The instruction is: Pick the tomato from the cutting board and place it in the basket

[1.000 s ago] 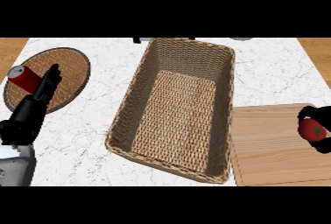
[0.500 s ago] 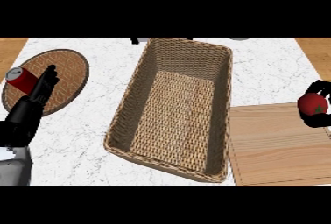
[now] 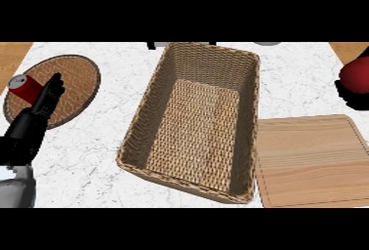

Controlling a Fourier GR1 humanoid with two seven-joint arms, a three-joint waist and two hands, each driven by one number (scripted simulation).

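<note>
Tomato lifted clear of the board, basket waiting alongside

The right robot hand (image 3: 351, 95) curls round the round red tomato (image 3: 356, 73) at the view's right edge, above the bare wooden cutting board (image 3: 310, 161) and beside the woven wicker basket (image 3: 148, 122). The left robot hand (image 3: 43, 105) rests with straight fingers by a red can (image 3: 25, 88) on the round woven mat.

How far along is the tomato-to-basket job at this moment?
Pickup looks done: the cutting board is bare and the tomato sits in the right hand at the view's right edge, beyond the board. In hand: carrying it. Left: bring it over the basket, which holds nothing, and let go. The left hand rests open beside a red can on a mat.
</note>
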